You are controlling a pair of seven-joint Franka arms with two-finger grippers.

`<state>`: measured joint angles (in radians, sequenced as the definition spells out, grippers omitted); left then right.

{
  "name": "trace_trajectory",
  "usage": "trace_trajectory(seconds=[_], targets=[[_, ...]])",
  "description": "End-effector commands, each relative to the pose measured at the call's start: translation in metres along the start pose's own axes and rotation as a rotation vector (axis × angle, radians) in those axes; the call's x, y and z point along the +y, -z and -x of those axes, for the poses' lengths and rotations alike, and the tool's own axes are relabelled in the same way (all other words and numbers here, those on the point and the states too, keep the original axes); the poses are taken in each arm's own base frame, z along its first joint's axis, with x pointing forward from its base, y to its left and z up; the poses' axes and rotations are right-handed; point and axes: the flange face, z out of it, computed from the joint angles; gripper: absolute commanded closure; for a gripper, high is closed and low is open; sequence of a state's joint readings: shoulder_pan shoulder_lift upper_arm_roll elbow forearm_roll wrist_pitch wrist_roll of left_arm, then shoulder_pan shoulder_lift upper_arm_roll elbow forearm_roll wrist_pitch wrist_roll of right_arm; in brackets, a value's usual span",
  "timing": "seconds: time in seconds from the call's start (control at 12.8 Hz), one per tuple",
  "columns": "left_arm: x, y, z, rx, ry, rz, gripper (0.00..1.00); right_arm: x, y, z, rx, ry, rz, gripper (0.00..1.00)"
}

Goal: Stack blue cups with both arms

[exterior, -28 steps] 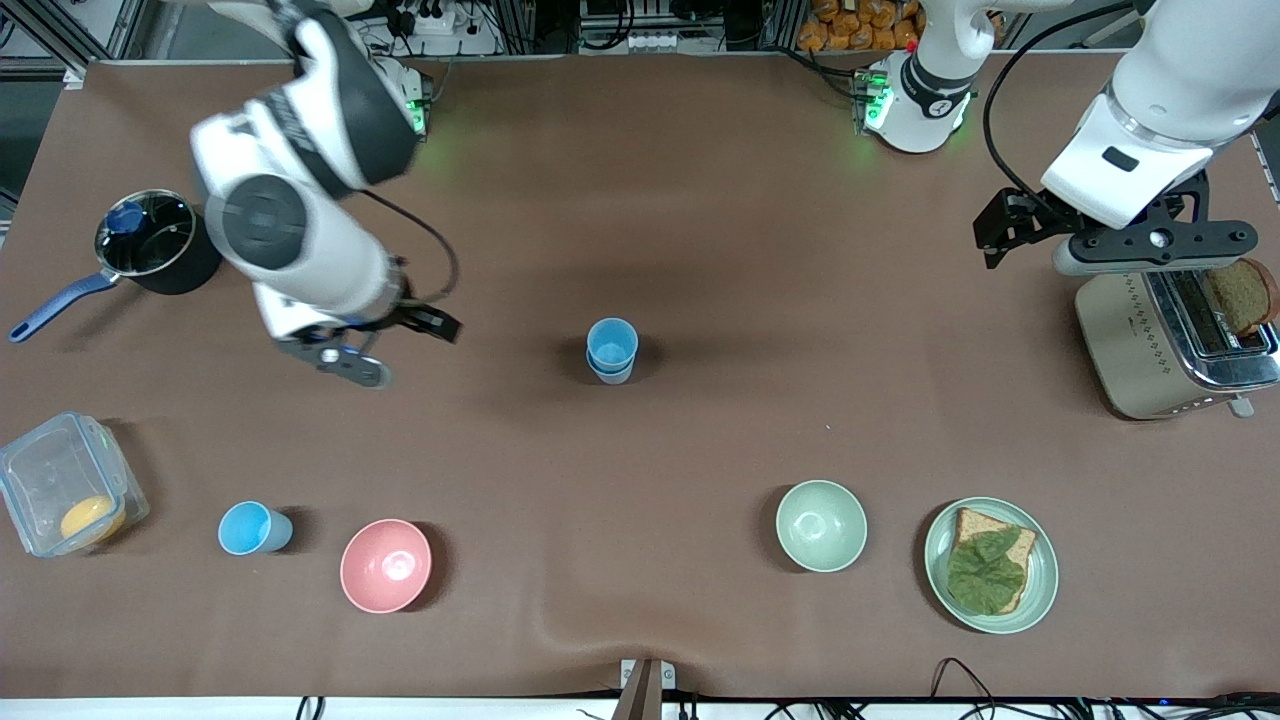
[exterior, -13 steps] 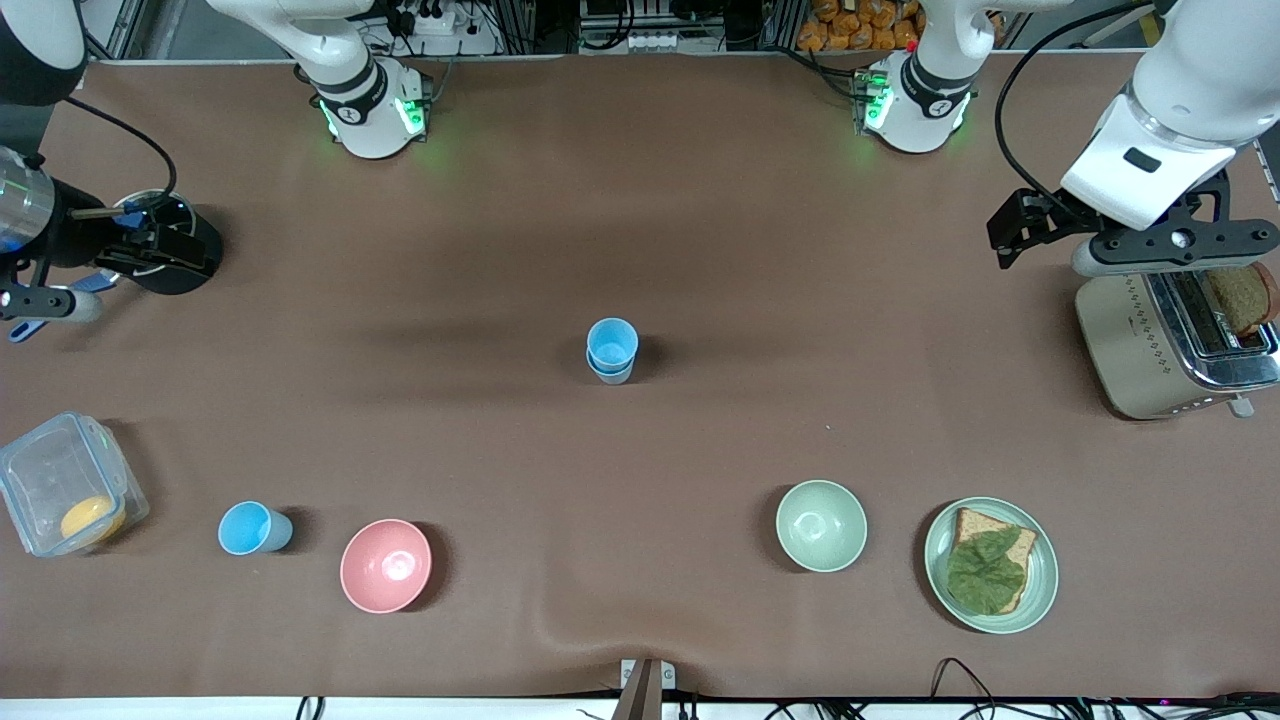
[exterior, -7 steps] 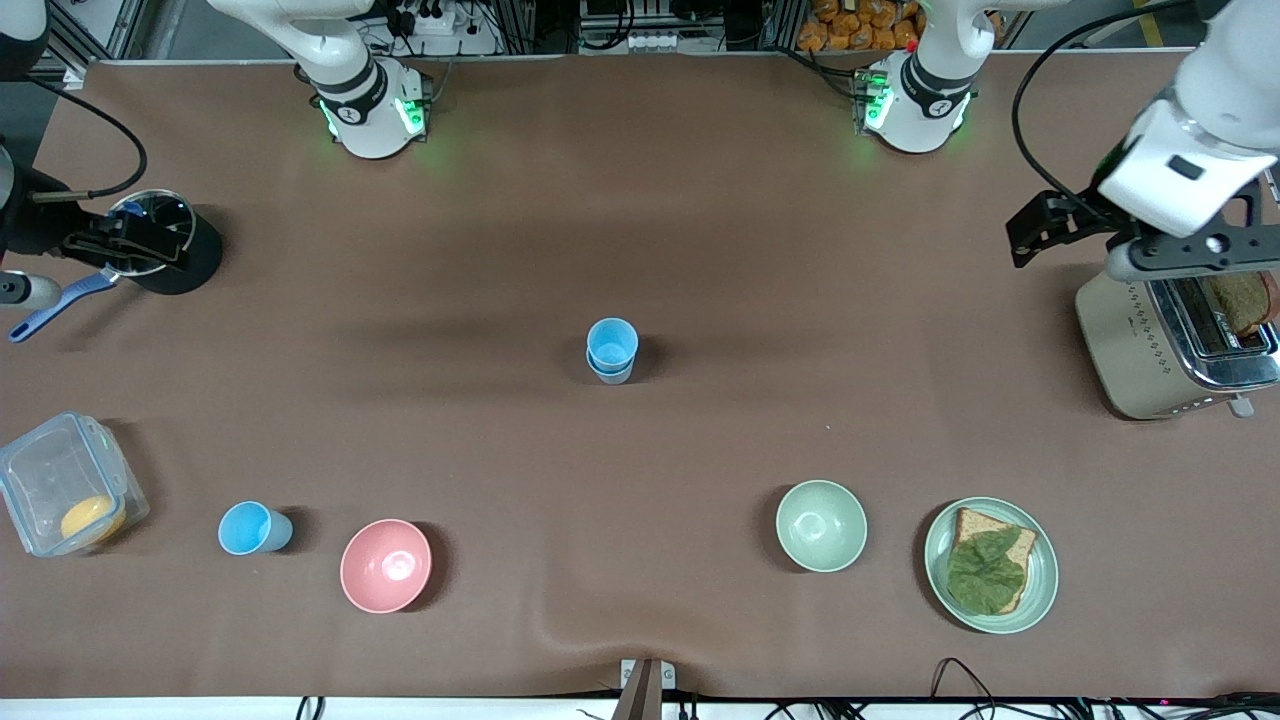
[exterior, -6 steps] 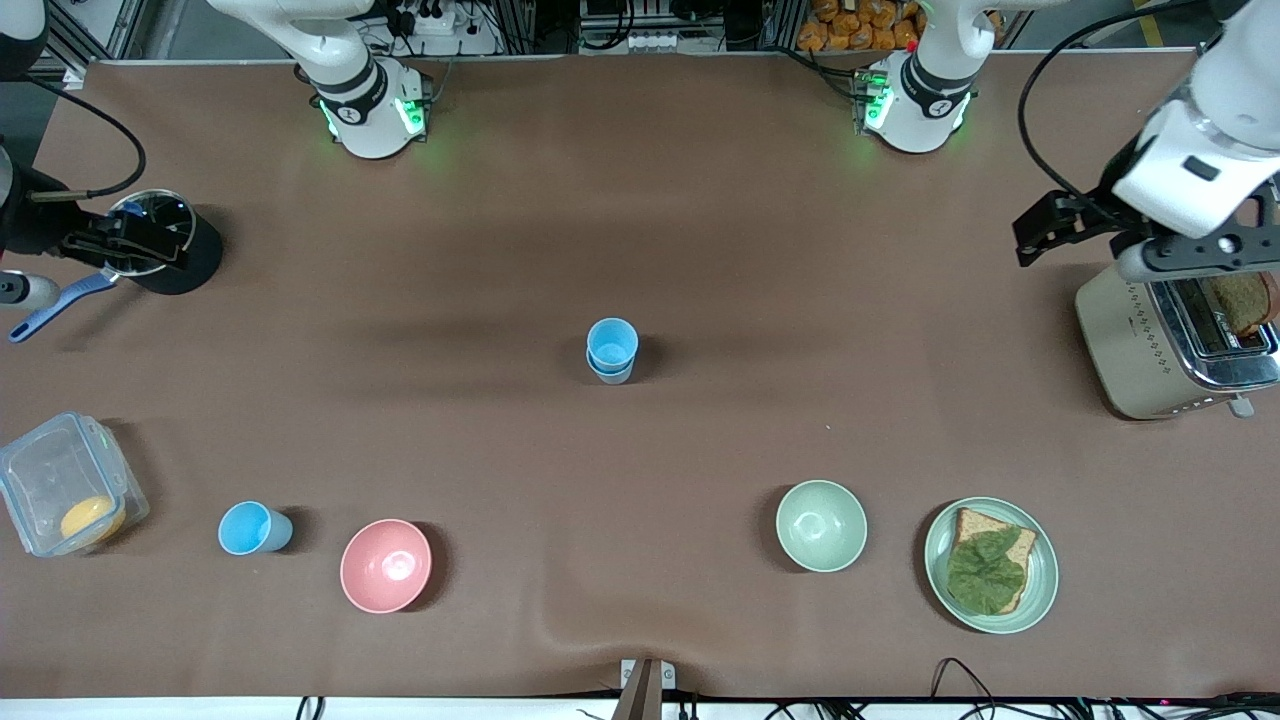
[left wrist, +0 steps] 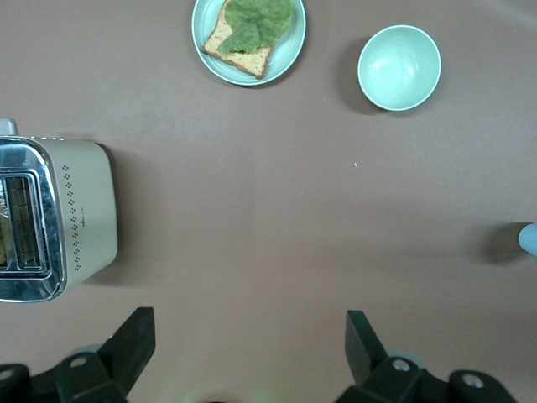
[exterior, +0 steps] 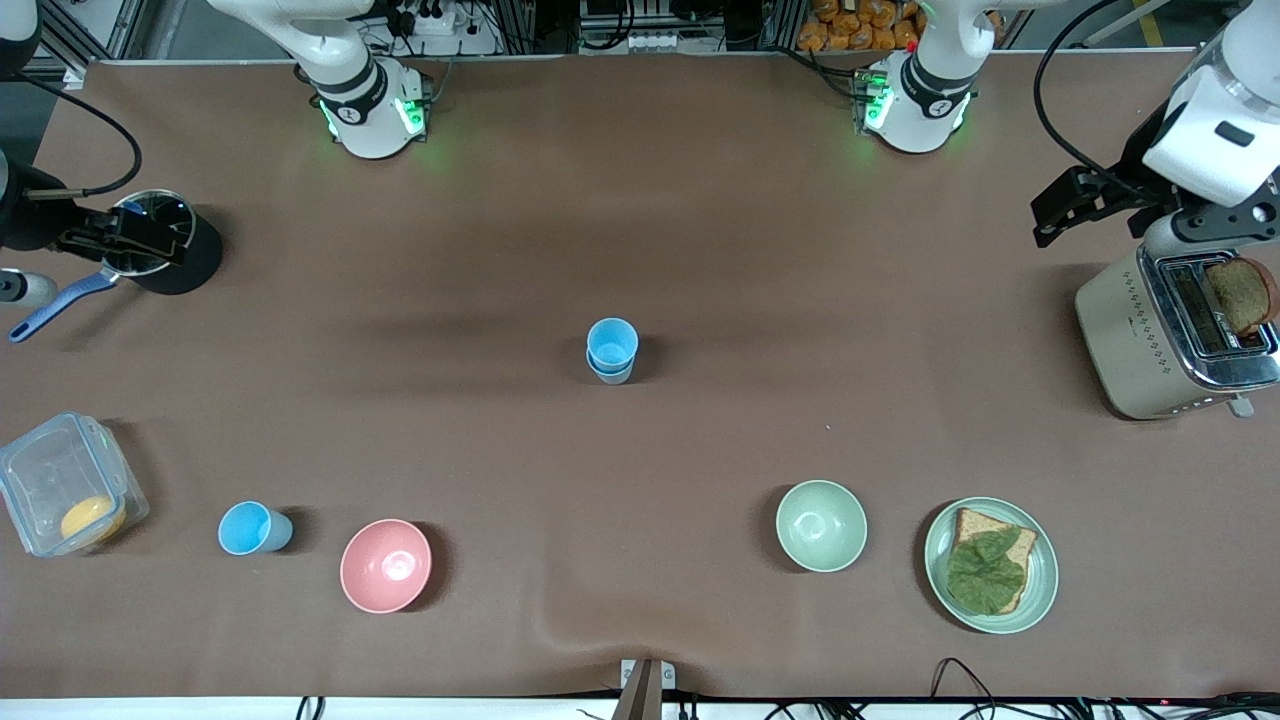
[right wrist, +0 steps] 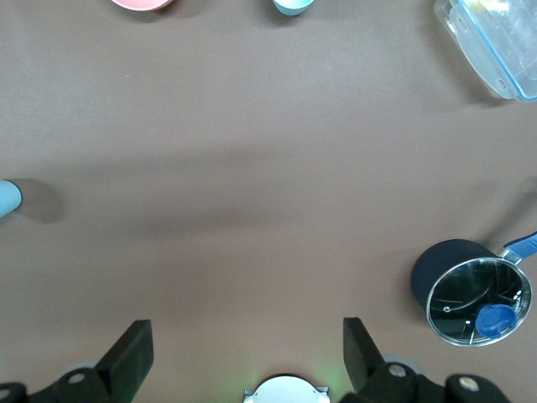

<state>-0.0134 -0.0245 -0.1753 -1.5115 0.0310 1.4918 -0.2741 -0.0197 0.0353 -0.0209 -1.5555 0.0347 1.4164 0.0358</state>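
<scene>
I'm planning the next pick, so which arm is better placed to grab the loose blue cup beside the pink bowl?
Right. The loose blue cup stands toward the right arm's end, where the open right gripper hangs over the saucepan. The left gripper is by the toaster.

Lots of extra stuff sitting on the brown tablecloth. At the right arm's end there's a black saucepan with a blue handle and a glass lid with a blue knob. Nearer the front camera from it sits a clear plastic container with something orange inside. A pink bowl is close to the front edge. Toward the left arm's end, a pale green bowl sits just beside a green plate that carries a bread slice topped with a lettuce leaf. Farther back, a beige toaster has a brown bread slice poking out of its slot.
</scene>
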Motion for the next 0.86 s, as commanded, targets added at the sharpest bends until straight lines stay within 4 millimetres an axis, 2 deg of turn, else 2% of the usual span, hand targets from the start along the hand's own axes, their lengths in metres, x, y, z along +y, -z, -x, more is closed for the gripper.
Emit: trace_trajectory(seconds=[0.0,0.08,0.39,0.78], targets=[[-0.016,0.003,0.007,-0.001,-0.022,0.014,0.0,0.001,0.004,0.002,-0.005,-0.004,0.006,0.0],[-0.017,0.003,0.006,0.006,-0.028,0.013,0.0,0.001,0.003,0.002,-0.005,-0.003,0.007,0.0],[-0.05,-0.002,-0.007,0.011,-0.07,0.03,0.0,-0.001,0.001,0.001,-0.008,-0.001,0.007,0.0],[-0.051,-0.004,-0.011,0.007,-0.075,0.028,0.0,0.0,0.003,0.001,-0.002,-0.003,0.007,0.0]])
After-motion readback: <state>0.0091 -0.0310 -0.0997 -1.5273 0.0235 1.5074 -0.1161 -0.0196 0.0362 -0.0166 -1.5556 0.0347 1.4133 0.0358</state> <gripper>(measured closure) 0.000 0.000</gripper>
